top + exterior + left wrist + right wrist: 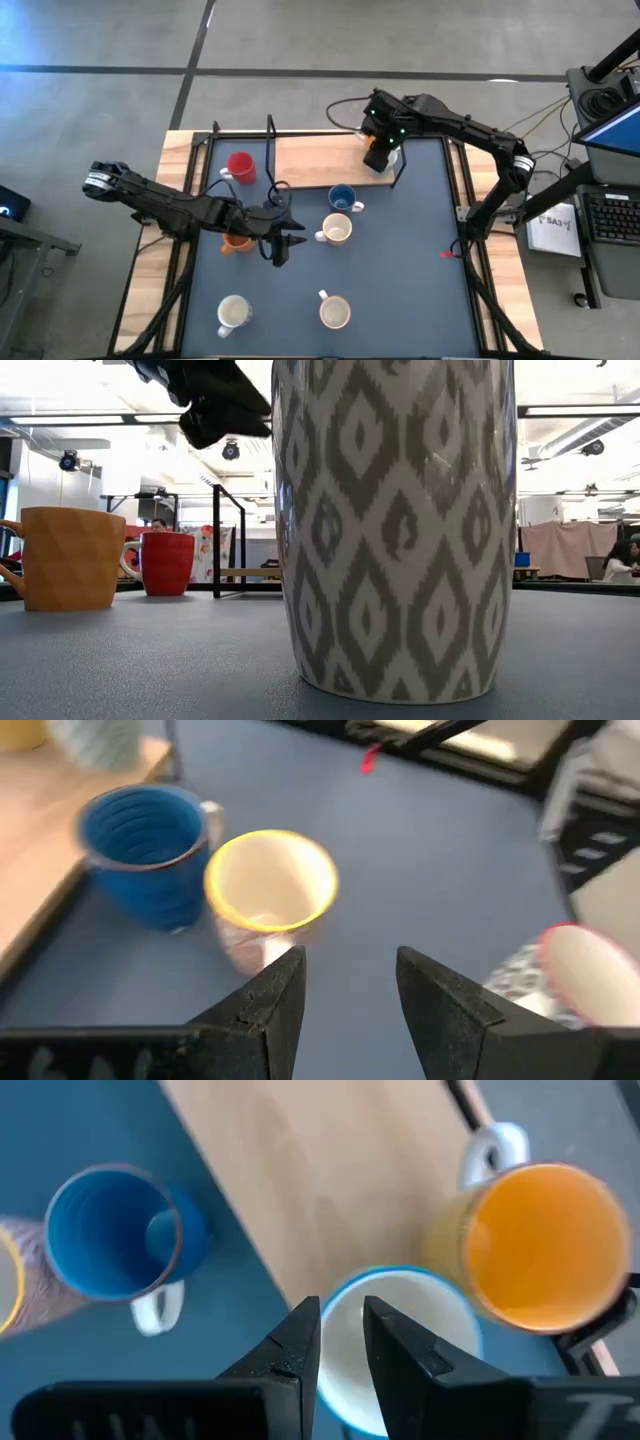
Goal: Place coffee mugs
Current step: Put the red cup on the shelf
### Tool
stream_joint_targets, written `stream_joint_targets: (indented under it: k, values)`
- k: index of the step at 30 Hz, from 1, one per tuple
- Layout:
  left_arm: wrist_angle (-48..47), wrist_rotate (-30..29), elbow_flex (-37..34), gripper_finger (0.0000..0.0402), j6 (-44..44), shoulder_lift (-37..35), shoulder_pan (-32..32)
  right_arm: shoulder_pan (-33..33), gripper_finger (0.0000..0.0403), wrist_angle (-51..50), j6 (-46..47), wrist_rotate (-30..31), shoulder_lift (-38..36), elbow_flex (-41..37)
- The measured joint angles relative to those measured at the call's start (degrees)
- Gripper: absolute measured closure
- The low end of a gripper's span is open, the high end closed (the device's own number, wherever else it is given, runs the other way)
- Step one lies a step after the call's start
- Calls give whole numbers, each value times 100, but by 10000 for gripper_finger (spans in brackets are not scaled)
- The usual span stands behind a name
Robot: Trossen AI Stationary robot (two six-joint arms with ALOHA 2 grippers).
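Low view: a grey-and-white diamond-patterned mug [395, 525] stands very close to cam, filling the centre, upright on the blue-grey table [150, 660]. Far left, an orange mug [72, 557] w/ a red mug [167, 562] just beside it, further back. A dark gripper [222, 405] hangs at top left, above the mugs; fingers not readable. Room w/ ceiling lights behind; a person [622, 563] sits at far right.

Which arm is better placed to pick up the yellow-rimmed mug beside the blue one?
Probably the left. Its open tool hangs just beside the yellow-rimmed mug, which sits straight ahead in its wrist view. The right tool is busy over the wooden board, its fingers straddling a blue-rimmed mug's rim.
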Motion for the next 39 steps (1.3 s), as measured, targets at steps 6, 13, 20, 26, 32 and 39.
stream_joint_targets:
  k: [6, 13, 20, 26, 32, 39]
  values:
    - [-957, -175, 440, 260, -9, 75, 431, 149, 332, -72, -114, -1, 0, -26]
    - [-2005, -81, 669, 260, -87, 133, 976, 175, 326, -359, -113, -3, 0, -28]
    - [-1918, -79, 673, 260, -230, 304, 1325, 294, 331, -425, -115, -8, 0, -61]
    - [-2074, -91, 673, 260, -176, 328, 1384, 479, 334, -612, -153, -46, -4, -185]
    - [-3165, -727, 673, 260, -443, -42, 1494, 607, 328, -638, -187, -46, -13, -315]
    - [-4788, -971, 673, 260, -985, -411, 1733, 611, 332, -633, -216, -44, -15, -317]
